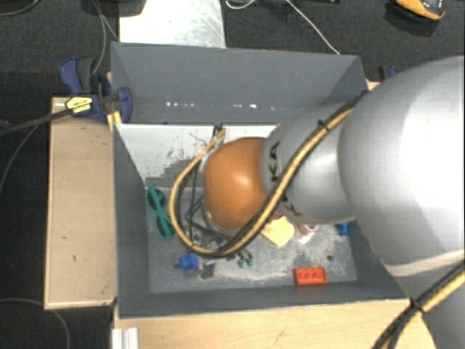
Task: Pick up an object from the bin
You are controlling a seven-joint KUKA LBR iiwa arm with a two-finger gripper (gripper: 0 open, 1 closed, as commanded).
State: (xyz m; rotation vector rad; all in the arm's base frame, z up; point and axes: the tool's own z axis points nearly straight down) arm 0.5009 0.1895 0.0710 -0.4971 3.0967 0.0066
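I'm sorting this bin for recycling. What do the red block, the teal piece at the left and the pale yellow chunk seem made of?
Red block: likely hard moulded plastic, flat, crisp-edged, evenly coloured. Teal piece: probably plastic too, thin curved strips. Pale yellow chunk: maybe foam or sponge, matte and soft-edged; uncertain.

Markings: dark printed lettering on the silver arm (407,158), running crosswise just beside the orange cover (232,184). A yellow cable (320,134) runs alongside it; only "K" and "A" are legible. Red block (310,275): raised marks, unreadable.
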